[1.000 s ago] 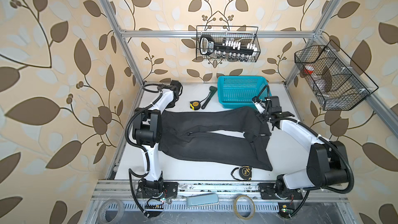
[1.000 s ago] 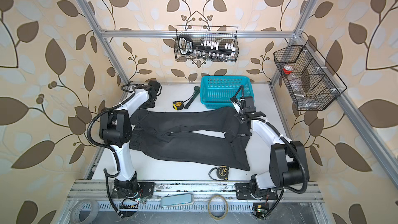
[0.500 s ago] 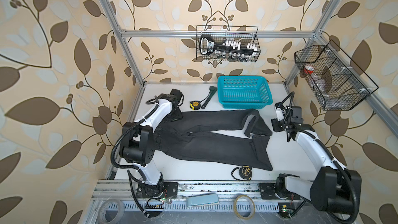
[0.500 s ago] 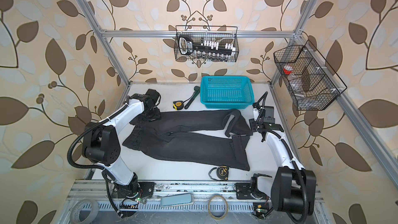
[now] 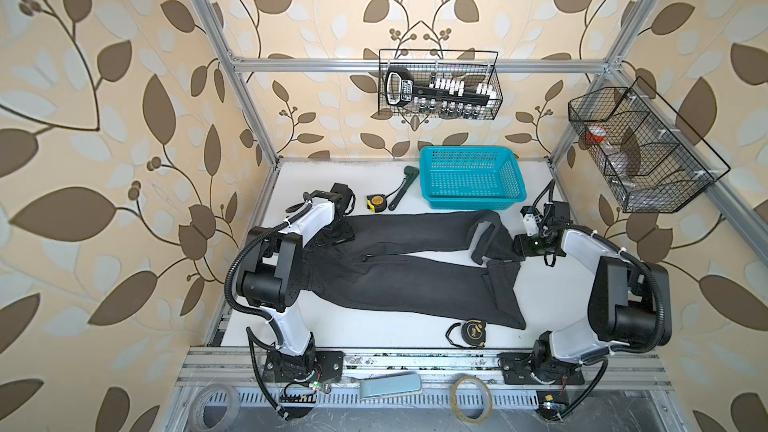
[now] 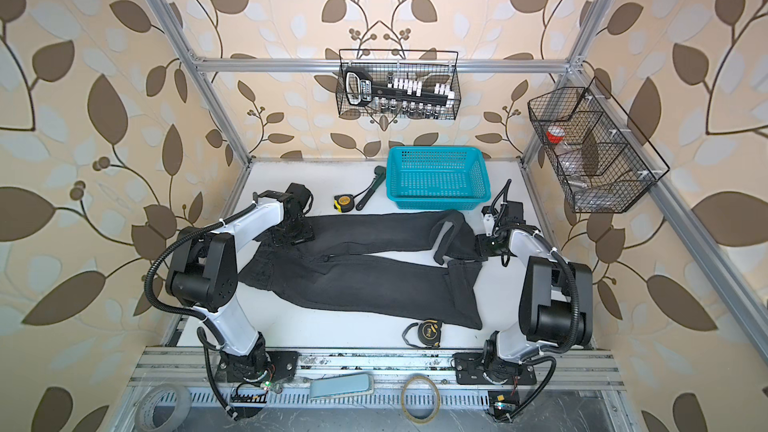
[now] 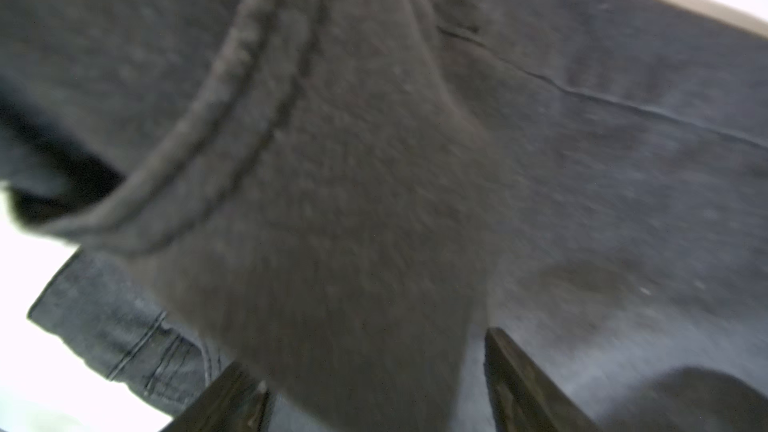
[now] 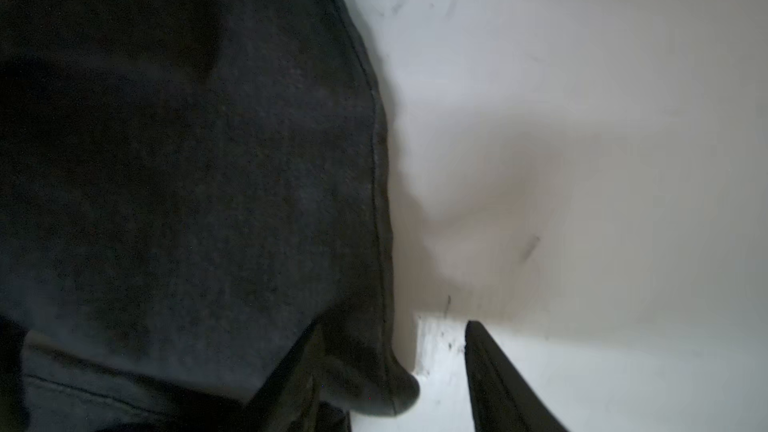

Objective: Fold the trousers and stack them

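Sprawling over the table (image 5: 332, 336), the charcoal trousers (image 5: 399, 280) lay legs splayed; a double-stitched fold (image 7: 332, 243) sat between the wide left fingers (image 7: 523, 388), a hem (image 8: 380, 201) beside the parted right fingers (image 8: 498, 384).

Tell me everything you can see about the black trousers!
The trousers are charcoal-black denim with stitched seams. They lie flat on the white table, waist to the left, legs fanning rightward. The far leg's end is folded back on itself. The open left gripper straddles a fold at the waist, and the open right gripper sits at that folded end. A black tape measure lies by the near hem.
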`<action>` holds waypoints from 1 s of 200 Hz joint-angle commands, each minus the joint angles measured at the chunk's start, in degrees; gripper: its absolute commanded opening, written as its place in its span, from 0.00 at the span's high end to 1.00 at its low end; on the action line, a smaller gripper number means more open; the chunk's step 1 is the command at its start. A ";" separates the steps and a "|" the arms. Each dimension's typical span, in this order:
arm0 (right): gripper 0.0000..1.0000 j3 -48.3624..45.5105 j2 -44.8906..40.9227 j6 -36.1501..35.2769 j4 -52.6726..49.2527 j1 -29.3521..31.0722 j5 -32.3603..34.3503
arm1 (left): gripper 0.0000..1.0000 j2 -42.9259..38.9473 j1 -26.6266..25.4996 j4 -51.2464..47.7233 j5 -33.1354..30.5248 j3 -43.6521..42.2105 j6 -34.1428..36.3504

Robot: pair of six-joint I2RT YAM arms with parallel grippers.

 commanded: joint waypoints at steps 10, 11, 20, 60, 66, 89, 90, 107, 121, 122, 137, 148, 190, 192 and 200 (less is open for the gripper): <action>0.48 0.23 1.35 -1.38 -2.62 0.41 -4.52 | 0.22 -0.11 1.11 0.02 -0.24 -1.39 1.58; 0.48 0.23 1.41 -1.40 -2.67 0.42 -4.29 | 0.22 -0.11 1.16 0.02 -0.25 -1.47 1.56; 0.52 0.51 2.17 -2.02 -3.58 0.75 -2.32 | 0.22 -0.01 1.24 0.28 -0.13 -1.98 1.74; 0.77 0.30 1.97 -1.97 -3.94 1.31 2.54 | 0.22 0.43 1.54 0.37 -0.44 -2.83 1.90; 0.84 0.30 1.85 -2.19 -4.26 1.24 4.26 | 0.22 0.41 1.56 0.37 -0.55 -2.80 1.89; 1.00 0.02 0.08 -3.11 -3.99 0.92 9.60 | 0.22 0.59 1.56 0.33 -1.16 -3.20 2.11; 1.00 0.04 -0.06 -3.19 -3.97 0.89 9.84 | 0.22 0.59 1.56 0.31 -1.19 -3.21 2.13; 1.00 0.81 -1.53 -4.50 -3.58 1.34 16.47 | 0.22 0.70 1.55 -0.05 -2.65 -3.39 2.69; 1.00 1.12 -3.35 -6.39 -1.92 2.20 23.28 | 0.22 0.34 1.78 -0.09 -3.97 -3.69 3.17; 1.00 1.07 -3.49 -6.59 -1.74 2.28 23.93 | 0.22 0.29 1.80 -0.08 -4.00 -3.72 3.19; 1.00 1.03 -4.70 -10.36 1.64 4.82 33.17 | 0.22 -0.08 2.19 0.20 -4.07 -3.80 3.30; 1.00 1.11 -4.79 -13.57 4.72 6.76 39.21 | 0.22 -0.02 2.29 -0.21 -4.55 -3.27 3.47; 0.94 4.36 -1.54 -22.47 12.27 6.68 47.34 | 0.22 -0.08 2.73 -1.21 -7.80 -1.80 5.47; 0.93 4.54 -1.30 -22.79 12.48 6.61 47.53 | 0.22 -0.11 2.74 -1.23 -7.92 -1.77 5.53; 0.92 5.40 -0.26 -23.74 12.83 6.43 47.95 | 0.22 -0.14 2.96 -1.38 -8.32 -1.73 5.82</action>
